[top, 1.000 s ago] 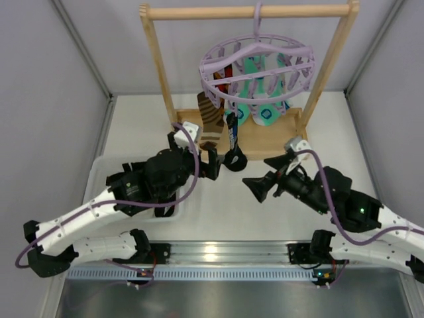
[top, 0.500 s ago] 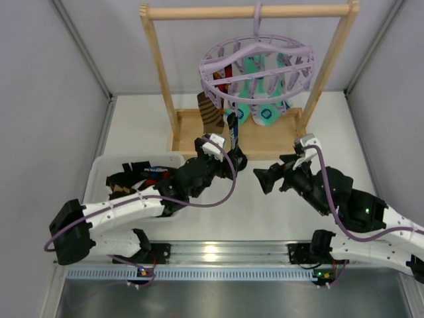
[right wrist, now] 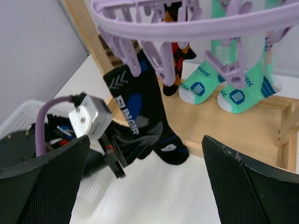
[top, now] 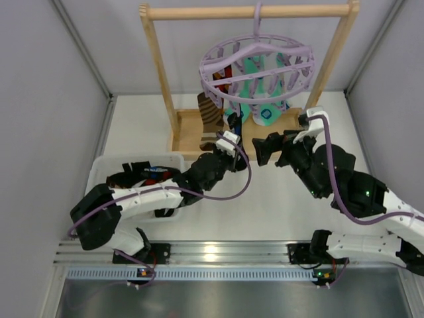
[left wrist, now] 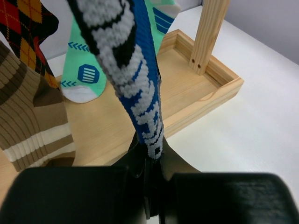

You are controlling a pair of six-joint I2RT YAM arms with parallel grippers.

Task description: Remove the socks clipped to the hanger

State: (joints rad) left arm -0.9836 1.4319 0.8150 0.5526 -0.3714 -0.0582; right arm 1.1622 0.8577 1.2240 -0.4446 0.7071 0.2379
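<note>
The lavender hanger (top: 258, 63) hangs by its hook from the wooden rack, with the socks clipped under its rings. My left gripper (left wrist: 152, 161) is shut on the lower end of the black sock (left wrist: 135, 88) with blue-white markings, which still hangs from a peg (right wrist: 127, 60). A brown-and-tan striped sock (left wrist: 32, 126), a red patterned sock (left wrist: 23, 28) and mint-green socks (right wrist: 201, 86) hang beside it. In the top view the left gripper (top: 237, 154) sits at the rack's front edge. My right gripper (right wrist: 147, 186) is open and holds nothing, just right of the black sock (right wrist: 140, 112) and below the hanger ring (right wrist: 201, 25).
The wooden rack has two uprights (top: 159, 79) and a shallow tray base (left wrist: 201, 88) under the socks. A white bin (top: 106, 165) at the left holds dark socks (top: 142, 173). Grey walls close in both sides.
My left gripper has moved forward and right to the black sock and shut on its lower end. The right gripper has moved up toward the rack, still open.
</note>
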